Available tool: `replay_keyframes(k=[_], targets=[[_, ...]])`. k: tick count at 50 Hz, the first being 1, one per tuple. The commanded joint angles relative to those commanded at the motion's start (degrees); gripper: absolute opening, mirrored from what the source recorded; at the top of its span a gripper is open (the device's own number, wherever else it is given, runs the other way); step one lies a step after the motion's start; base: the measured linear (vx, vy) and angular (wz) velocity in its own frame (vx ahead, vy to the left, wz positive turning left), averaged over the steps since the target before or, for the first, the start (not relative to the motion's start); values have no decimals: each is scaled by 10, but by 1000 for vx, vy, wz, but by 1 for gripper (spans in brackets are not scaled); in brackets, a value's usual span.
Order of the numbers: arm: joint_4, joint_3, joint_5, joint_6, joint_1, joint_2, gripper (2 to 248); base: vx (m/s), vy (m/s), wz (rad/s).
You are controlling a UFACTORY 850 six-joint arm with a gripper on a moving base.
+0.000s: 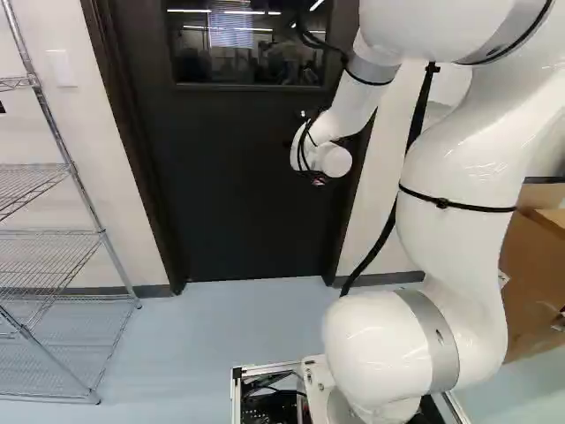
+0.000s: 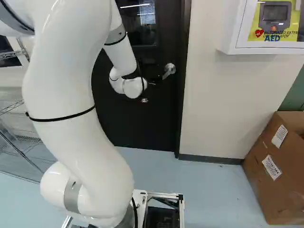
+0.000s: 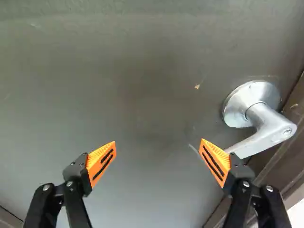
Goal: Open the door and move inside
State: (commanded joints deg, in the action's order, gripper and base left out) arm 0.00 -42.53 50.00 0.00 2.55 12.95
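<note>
We face a dark door, closed in its brown frame, with a window in its upper part. Its silver lever sits near the door's edge, just right of our wrist in the right base view, and reaches from its round plate back toward our tool. In the wrist view the tool is spread wide, with nothing pinched between its two orange pads; only the plain face of the door shows ahead of the gap. The lever lies outside that gap, beside one finger, and its free end appears right against the outer side of that finger; we cannot tell whether they touch. Our white arm rises from the base, bends over at the top and brings its wrist down in front of the door, a black cable hanging alongside it. At the left of the left base view a wire rack stands by the pale wall, with a switch plate between the rack's upper part and the frame. On the other side of the door, a white cabinet is fixed high on the wall in the right base view, and below it, farther right, a cardboard box with white labels rests on the blue-grey floor.
</note>
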Motion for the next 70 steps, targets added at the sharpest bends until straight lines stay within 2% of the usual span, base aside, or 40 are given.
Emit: replay_keyframes(k=[40,52,70], targets=[[0,4,0,0,0,42,247,0,0,0],[0,34,0,0,-2,17,247,0,0,0],[0,90,0,0,-1,-52,247,0,0,0]])
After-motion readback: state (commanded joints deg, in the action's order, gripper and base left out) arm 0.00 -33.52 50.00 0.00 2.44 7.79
